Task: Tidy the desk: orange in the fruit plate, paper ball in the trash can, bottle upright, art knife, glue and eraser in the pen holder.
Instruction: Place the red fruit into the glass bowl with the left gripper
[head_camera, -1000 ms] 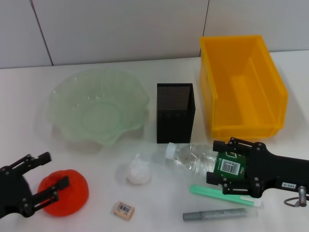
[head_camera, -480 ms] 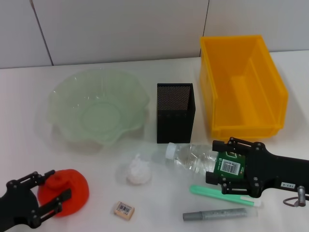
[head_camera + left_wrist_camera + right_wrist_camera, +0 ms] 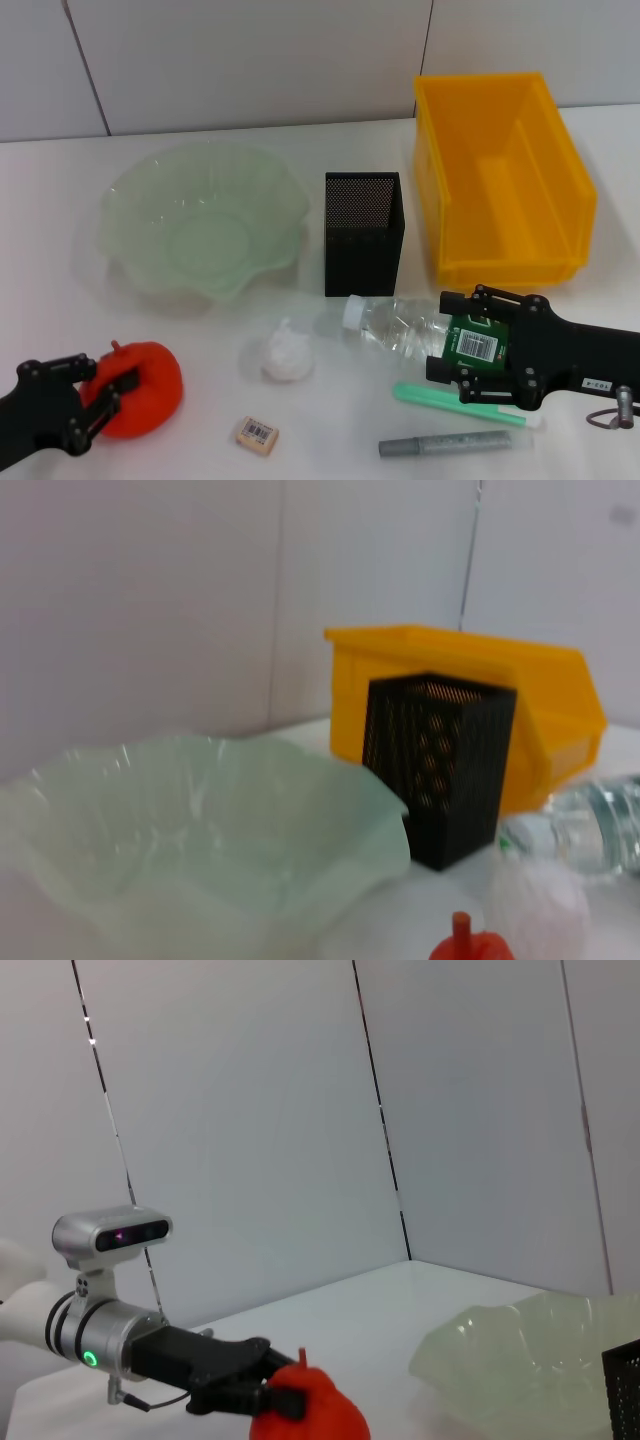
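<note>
The orange lies at the front left of the table. My left gripper is shut on its left side; this also shows in the right wrist view. The bottle lies on its side, cap toward the paper ball. My right gripper is open over its green label. The eraser lies at the front. A green stick tool and a grey one lie by the right gripper. The fruit plate, pen holder and trash can stand behind.
The left wrist view shows the fruit plate close ahead, with the pen holder and trash can behind it. A white wall panel closes off the back of the table. Bare tabletop lies between the orange and the plate.
My left gripper has come down and its fingers have closed in on the orange, which shifted slightly. The right gripper and bottle have not moved.
</note>
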`<state>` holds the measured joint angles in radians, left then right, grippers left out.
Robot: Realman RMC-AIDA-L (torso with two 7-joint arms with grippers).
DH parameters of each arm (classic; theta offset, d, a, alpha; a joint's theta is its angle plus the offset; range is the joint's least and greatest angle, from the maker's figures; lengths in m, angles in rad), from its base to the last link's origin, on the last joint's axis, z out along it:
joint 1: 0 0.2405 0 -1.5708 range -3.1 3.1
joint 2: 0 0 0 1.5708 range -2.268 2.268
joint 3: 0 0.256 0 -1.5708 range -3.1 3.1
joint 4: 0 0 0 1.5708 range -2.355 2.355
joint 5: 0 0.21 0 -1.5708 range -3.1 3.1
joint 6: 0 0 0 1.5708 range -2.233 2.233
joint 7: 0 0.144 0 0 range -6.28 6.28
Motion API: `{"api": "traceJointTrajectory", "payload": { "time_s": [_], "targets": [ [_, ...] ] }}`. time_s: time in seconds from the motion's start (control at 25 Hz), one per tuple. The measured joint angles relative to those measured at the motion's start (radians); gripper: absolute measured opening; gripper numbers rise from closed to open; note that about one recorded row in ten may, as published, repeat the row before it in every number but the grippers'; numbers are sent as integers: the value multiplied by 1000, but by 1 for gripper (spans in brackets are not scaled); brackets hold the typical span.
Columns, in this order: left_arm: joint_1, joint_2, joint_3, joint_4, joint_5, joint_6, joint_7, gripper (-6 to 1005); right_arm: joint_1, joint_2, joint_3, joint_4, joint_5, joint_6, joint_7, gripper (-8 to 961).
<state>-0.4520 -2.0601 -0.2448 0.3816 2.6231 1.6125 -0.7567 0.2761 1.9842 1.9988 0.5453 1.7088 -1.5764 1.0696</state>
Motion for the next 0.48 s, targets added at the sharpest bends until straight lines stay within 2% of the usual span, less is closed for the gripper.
{"api": "traceJointTrajectory", "payload": {
  "time_s": [0.28,0.48],
  "targets": [
    [-33,9,-5,6,-69,98,-35,215,-1,1,0,1,3,-1,2,838],
    [-100,15,1,6,-174,132,-85,169,-8,1,0,1,6,-1,2,837]
  ]
}}
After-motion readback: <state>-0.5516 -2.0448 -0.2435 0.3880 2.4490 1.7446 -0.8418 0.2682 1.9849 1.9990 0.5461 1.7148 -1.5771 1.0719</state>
